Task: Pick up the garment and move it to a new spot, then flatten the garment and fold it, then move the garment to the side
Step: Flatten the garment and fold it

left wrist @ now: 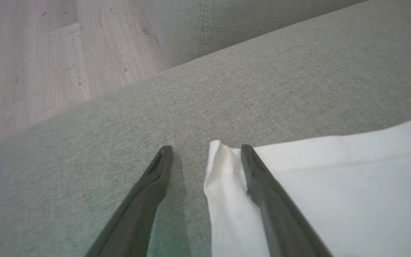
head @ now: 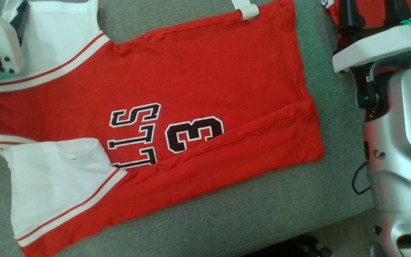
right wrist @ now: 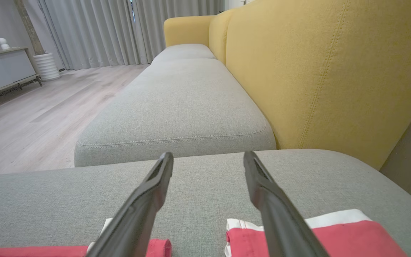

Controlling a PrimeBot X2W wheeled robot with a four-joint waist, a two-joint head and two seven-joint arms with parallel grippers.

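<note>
Grey sofa cushion (head: 227,214) is the work surface, with wood floor (left wrist: 30,53) beyond it. At the cushion's left end the left gripper (left wrist: 206,147) sits low by the far white sleeve (left wrist: 334,185). Its fingers (left wrist: 148,192) are spread full, one over bare cushion and the other over the sleeve, so they straddle the rolled edge. Nothing is pinched, and I can't tell if the tips touch cloth. Reads as lined up to grab that edge.

The jersey (head: 209,78) lies flat across the cushion, sleeves at the left end and hem toward the right. Its near long side is folded onto the body and covers part of the black number (head: 191,134). I'd call it mid-fold: near side done, far side not yet. The near sleeve (head: 52,178) is folded in over the jersey, slightly creased.

On the right, the right gripper (right wrist: 208,154) has its fingers wide apart, empty, over bare cushion. Red cloth with white trim (right wrist: 316,235) lies under their bases; can't tell if it's this jersey. Probably staged for the hem end. Yellow backrest (right wrist: 316,71) is beyond.
</note>
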